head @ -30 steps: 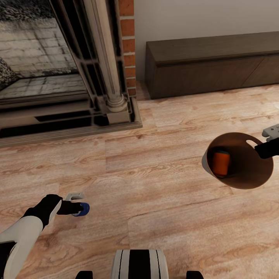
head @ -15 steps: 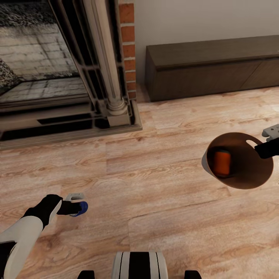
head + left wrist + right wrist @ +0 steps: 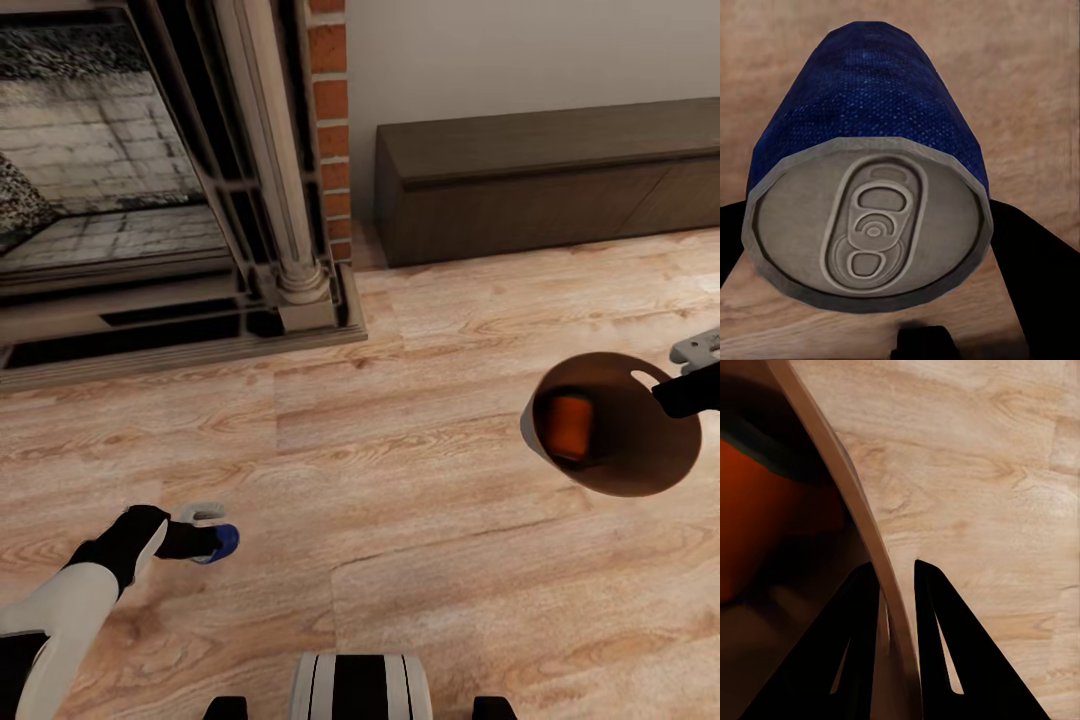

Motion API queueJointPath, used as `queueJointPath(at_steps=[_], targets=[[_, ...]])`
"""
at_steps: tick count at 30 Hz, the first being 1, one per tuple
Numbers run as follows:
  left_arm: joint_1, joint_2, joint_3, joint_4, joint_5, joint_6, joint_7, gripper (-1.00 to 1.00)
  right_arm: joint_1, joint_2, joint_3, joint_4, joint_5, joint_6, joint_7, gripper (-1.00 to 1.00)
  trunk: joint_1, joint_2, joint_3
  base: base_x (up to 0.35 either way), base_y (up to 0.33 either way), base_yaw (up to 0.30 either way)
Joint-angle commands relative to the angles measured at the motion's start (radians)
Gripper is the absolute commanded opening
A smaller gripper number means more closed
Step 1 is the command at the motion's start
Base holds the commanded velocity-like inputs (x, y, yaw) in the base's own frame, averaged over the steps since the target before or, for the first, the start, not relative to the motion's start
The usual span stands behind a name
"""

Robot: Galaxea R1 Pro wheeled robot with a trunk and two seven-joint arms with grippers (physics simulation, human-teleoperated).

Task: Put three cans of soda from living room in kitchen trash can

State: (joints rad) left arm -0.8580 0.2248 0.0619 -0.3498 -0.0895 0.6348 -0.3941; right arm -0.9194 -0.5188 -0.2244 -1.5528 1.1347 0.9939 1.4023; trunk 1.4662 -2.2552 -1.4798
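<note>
**Blue can in your left gripper, bin with the orange can in your right**

While your head camera looks down over the light wood floor (image 3: pixel 400 560), both of your arms are loaded. At about 8 o'clock in that view, your left gripper (image 3: pixel 212 541) is closed on the dark blue can of soda (image 3: pixel 224 542), which it holds low over the boards. From the left wrist camera you see that blue can (image 3: pixel 870 187) end-on, its grey metal top and pull tab facing the lens, with the dark fingers (image 3: pixel 1035 262) hugging its sides and wood grain beyond it.

At roughly 3 o'clock, your right gripper (image 3: pixel 668 388) is clamped on the rim of the tash can (image 3: pixel 640 455), just beside one of the slot cut-outs. The bin is tilted so its coppery-brown inside opens toward the head camera, and the orange can of soda (image 3: pixel 570 427) lies inside it against the wall nearest 9 o'clock. Through the right wrist camera the two dark fingers (image 3: pixel 859 637) straddle the thin bin wall (image 3: pixel 847 487), one inside and one outside, and the orange can (image 3: pixel 772 517) shows as a blurred glow within.

Toward 11 o'clock stands the brick fireplace (image 3: pixel 325 120) with its stone hearth, and toward 1 o'clock the long dark low cabinet (image 3: pixel 540 175) sits against the pale wall.
</note>
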Motion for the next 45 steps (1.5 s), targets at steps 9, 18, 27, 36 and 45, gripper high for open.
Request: queueJointPath(at_steps=[9, 18, 27, 36, 45], targets=[[0.051, -0.037, -0.003, -0.05, 0.057, 0.057, -0.046, -1.0, 0.057, 0.049, -0.049, 0.054, -0.043, -0.073, -0.091, -1.0, 0.0, 0.0, 0.0, 0.0, 0.0, 0.0], [0.053, -0.06, 0.033, -0.101, 0.052, 0.035, -0.091, -1.0, 0.056, 0.054, -0.04, 0.067, -0.023, -0.061, -0.119, -1.0, -0.016, 0.028, 0.013, 0.0, 0.0, 0.0], [-0.005, -0.093, 0.05, -0.059, 0.05, -0.063, -0.126, -1.0, -0.04, -0.068, 0.049, 0.01, 0.043, 0.04, 0.082, -1.0, -0.05, 0.091, 0.041, 0.0, 0.0, 0.0], [-0.006, -0.093, 0.05, -0.058, 0.05, -0.065, -0.126, -1.0, -0.041, -0.068, 0.052, 0.01, 0.043, 0.04, 0.083, -1.0, -0.085, 0.154, 0.069, 0.0, 0.0, 0.0], [-0.006, -0.093, 0.05, -0.058, 0.05, -0.067, -0.127, -1.0, -0.04, -0.067, 0.054, 0.01, 0.043, 0.04, 0.083, -1.0, -0.119, 0.217, 0.097, 0.0, 0.0, 0.0]])
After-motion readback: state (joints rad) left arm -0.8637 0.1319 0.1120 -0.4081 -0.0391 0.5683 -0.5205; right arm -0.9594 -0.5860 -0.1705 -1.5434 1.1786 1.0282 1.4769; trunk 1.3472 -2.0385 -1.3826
